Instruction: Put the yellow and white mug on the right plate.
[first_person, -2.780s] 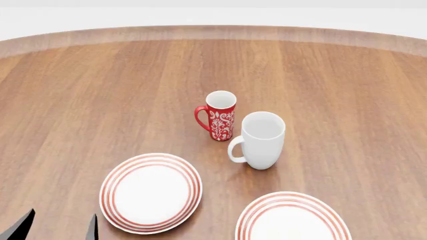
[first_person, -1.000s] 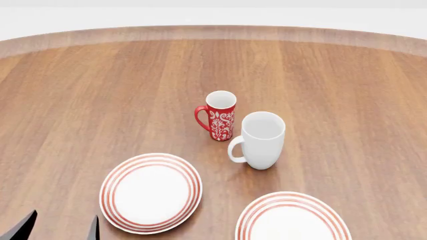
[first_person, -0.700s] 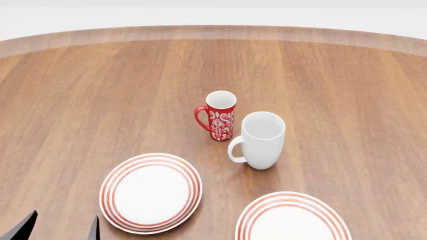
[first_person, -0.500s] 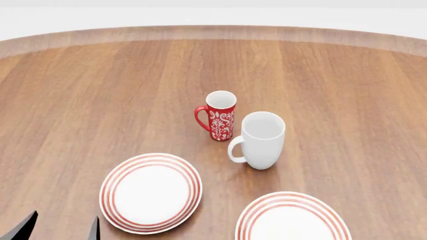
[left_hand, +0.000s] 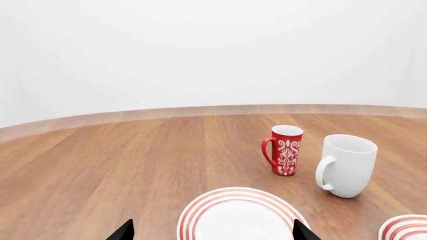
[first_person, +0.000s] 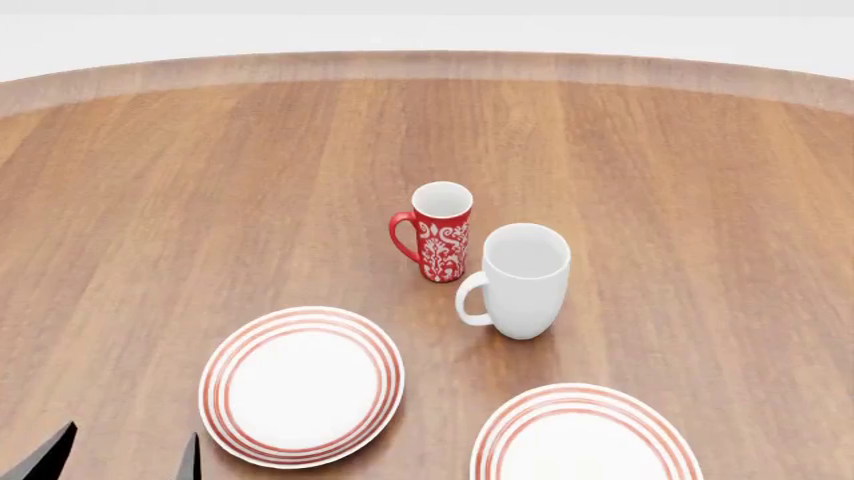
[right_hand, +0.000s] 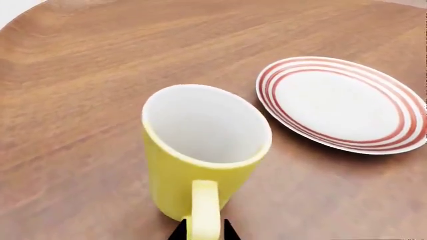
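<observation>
The yellow and white mug (right_hand: 200, 155) shows only in the right wrist view, upright, with its yellow handle (right_hand: 203, 210) toward the camera. My right gripper (right_hand: 203, 232) is shut on that handle, a black fingertip on each side. A red-ringed plate (right_hand: 343, 105) lies just beyond the mug, apart from it. In the head view the right plate (first_person: 585, 440) is at the near right and holds nothing; the mug and right gripper are out of that view. My left gripper (first_person: 123, 458) is open and empty at the near left, and in its wrist view (left_hand: 212, 232).
The left plate (first_person: 302, 385) lies near my left gripper and shows in the left wrist view (left_hand: 240, 215). A slim red patterned mug (first_person: 437, 232) and a taller white mug (first_person: 521, 280) stand side by side mid-table. The wooden table's curved far edge (first_person: 427, 65) runs across the back.
My left gripper's tips have sunk very slightly toward the head view's bottom edge. The mugs and plates have not moved.
</observation>
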